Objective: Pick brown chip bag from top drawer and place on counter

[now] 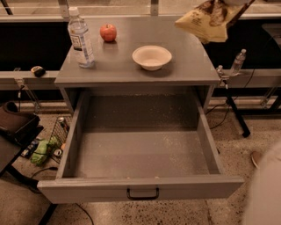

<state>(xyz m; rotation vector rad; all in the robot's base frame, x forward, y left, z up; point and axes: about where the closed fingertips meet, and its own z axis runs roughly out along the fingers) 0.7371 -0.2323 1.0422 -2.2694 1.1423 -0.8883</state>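
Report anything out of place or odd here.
The brown chip bag hangs tilted in mid-air over the counter, at its right rear corner, under the gripper at the top edge. The top drawer stands pulled out. Nothing spilled.

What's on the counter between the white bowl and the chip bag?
Nothing: in the camera view only bare counter separates the bowl from the chip bag, which hangs under the gripper at the top right edge.
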